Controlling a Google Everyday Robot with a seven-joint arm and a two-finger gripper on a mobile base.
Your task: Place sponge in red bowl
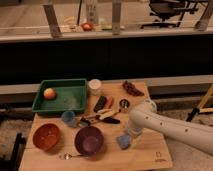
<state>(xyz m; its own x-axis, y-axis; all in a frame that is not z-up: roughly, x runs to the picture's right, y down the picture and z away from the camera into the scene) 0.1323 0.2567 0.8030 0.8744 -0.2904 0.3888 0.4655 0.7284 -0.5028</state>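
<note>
The sponge (pixel 123 141) is a small pale blue block lying on the wooden table (pixel 150 152), to the right of the purple bowl. The red bowl (pixel 46 136) stands empty at the table's front left. My gripper (pixel 130 135) is at the end of the white arm (pixel 170 127) that reaches in from the right. It is lowered right over the sponge, at its upper right side. The arm's end hides where the gripper meets the sponge.
A purple bowl (pixel 89 140) stands between the sponge and the red bowl, with a spoon (pixel 75 156) in front of it. A green tray (pixel 62 95) holds an apple (pixel 49 93). A blue cup (pixel 68 118), a white cup (pixel 94 86), utensils (pixel 102 116) and a dark snack bag (pixel 132 88) lie mid-table.
</note>
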